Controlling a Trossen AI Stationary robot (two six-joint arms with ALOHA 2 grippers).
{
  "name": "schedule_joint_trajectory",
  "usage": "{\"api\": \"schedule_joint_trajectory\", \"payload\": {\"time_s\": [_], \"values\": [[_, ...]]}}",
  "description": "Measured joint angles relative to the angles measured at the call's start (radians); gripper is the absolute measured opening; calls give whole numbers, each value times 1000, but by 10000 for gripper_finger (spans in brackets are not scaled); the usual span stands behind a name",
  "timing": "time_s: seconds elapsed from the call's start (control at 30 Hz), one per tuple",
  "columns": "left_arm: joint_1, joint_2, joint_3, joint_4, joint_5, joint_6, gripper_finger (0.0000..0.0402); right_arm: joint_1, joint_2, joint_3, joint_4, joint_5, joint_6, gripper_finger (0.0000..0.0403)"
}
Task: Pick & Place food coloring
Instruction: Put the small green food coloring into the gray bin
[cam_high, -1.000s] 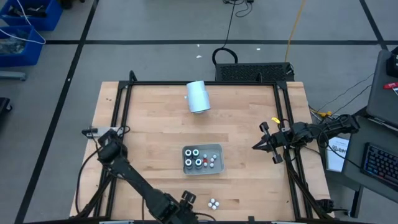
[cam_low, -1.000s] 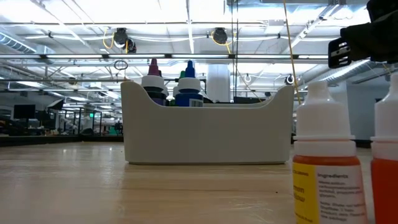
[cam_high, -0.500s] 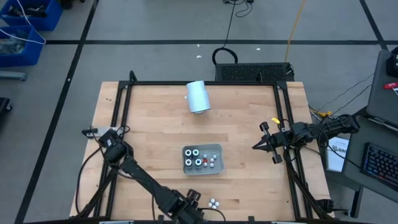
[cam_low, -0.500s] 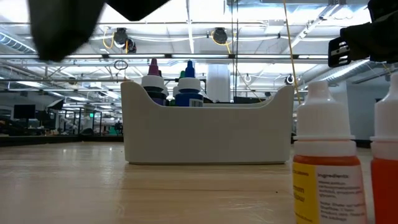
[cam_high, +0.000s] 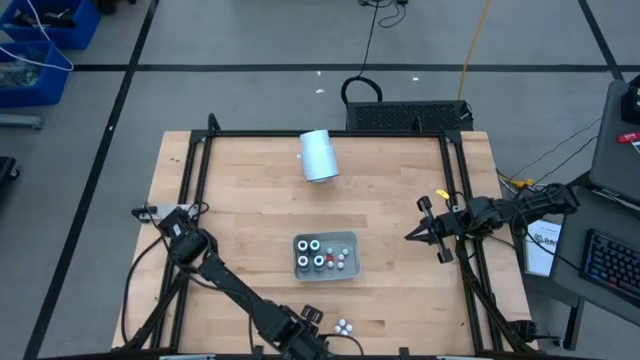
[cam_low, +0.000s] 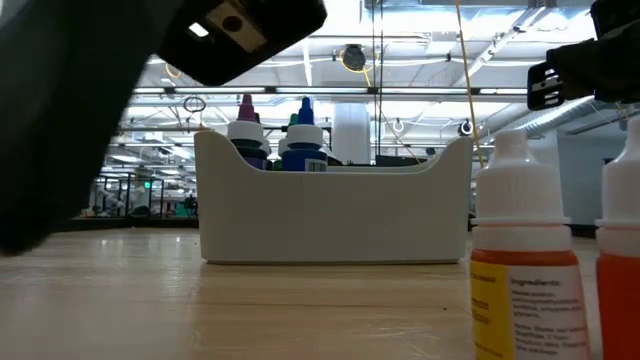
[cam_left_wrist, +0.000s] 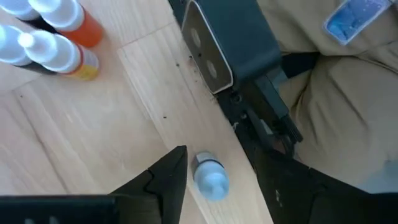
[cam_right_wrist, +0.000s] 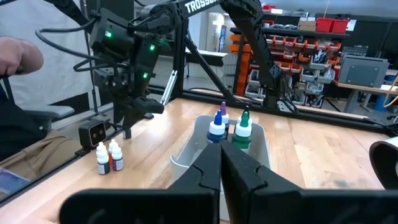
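Since one second ago the left arm has swung along the near edge of the bench (cam_high: 240, 200), from about 7 o'clock toward 6 o'clock, and its dark body now fills the upper left of the low view, where before nothing was.

The left gripper (cam_left_wrist: 214, 171) hangs over the bench edge with its fingers (cam_left_wrist: 168, 177) standing apart, and a small blue-capped bottle (cam_left_wrist: 210, 177) stands upright between them, not yet pinched. I judge the fingers are kept apart so they can come down around this standing bottle, which rests just beside a black camera block (cam_left_wrist: 227, 46) at the edge.

Two orange bottles (cam_high: 343, 326) of the food coloring stand upright close together on the wood at about 6 o'clock, just beside the gripper. More bottles stand in the grey tray (cam_high: 350, 240) near the centre of the bench; in the low view blue and purple caps rise above its wall. The tray seems to be the place where the loose ones must go.

A pale-blue cylinder (cam_high: 319, 156) lies at 12 o'clock, well apart from all this.

The right gripper (cam_high: 412, 236) waits at 3 o'clock with fingers pressed together on nothing, pointing to the tray.
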Motion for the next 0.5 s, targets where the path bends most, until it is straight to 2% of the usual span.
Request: {"api": "schedule_joint_trajectory", "payload": {"time_s": [0.5], "values": [[2,0,0,-7,1,7,186,0,1,0,1,0,3,0]]}}
